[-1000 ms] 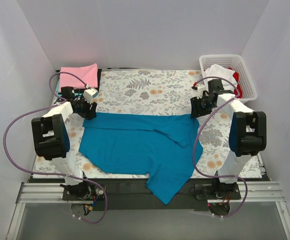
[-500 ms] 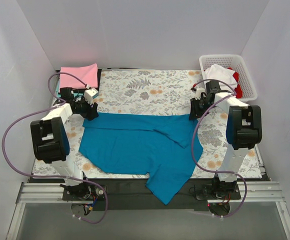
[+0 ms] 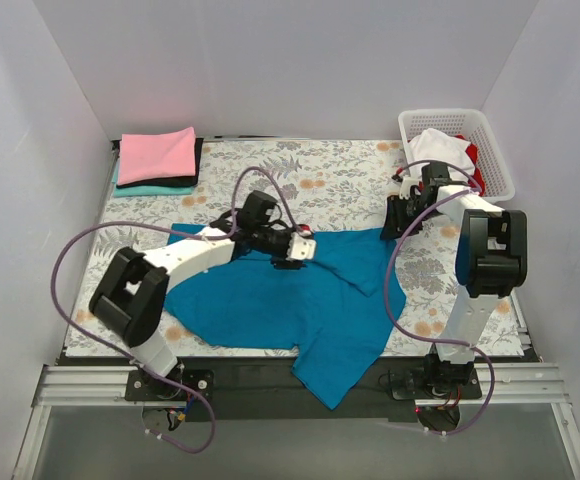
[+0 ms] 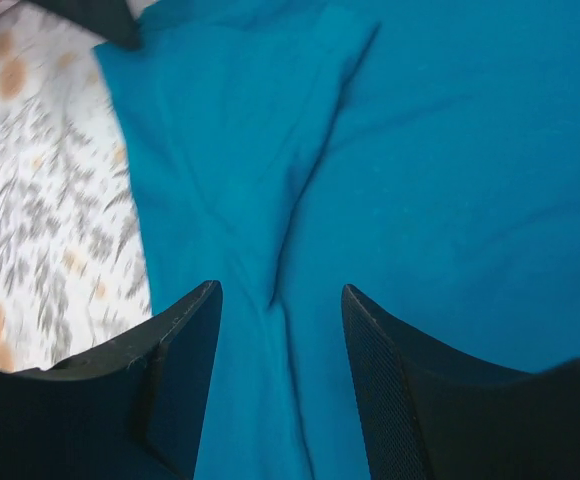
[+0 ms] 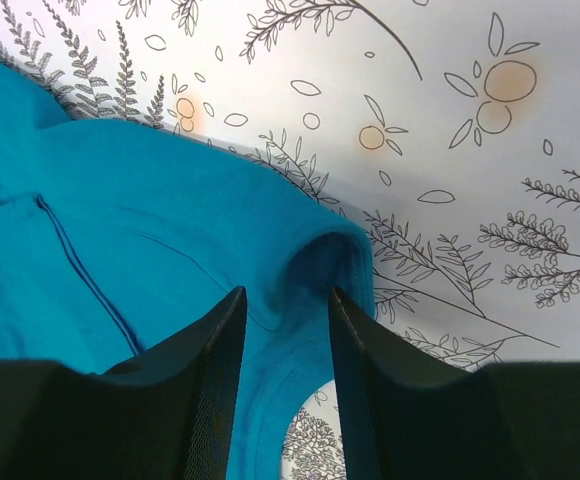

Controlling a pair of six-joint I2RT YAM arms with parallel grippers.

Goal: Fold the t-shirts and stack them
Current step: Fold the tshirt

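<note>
Floral table cloth (image 3: 300,175), white walls (image 3: 290,60); left gripper (image 4: 280,290), right gripper (image 5: 286,292) both apart over teal t-shirt (image 3: 270,300).

1. We read the teal shirt (image 3: 270,295) as soft matt cloth, creased.
2. Table cloth (image 3: 320,180): smooth matt printed fabric.
3. Basket (image 3: 498,160): white plastic lattice, slight sheen.
4. Left fingers (image 4: 180,350) and right fingers (image 5: 205,380): matt black plastic; we see finely textured inner faces.
5. Pink shirt (image 3: 157,152): matt cloth, smooth.
</note>
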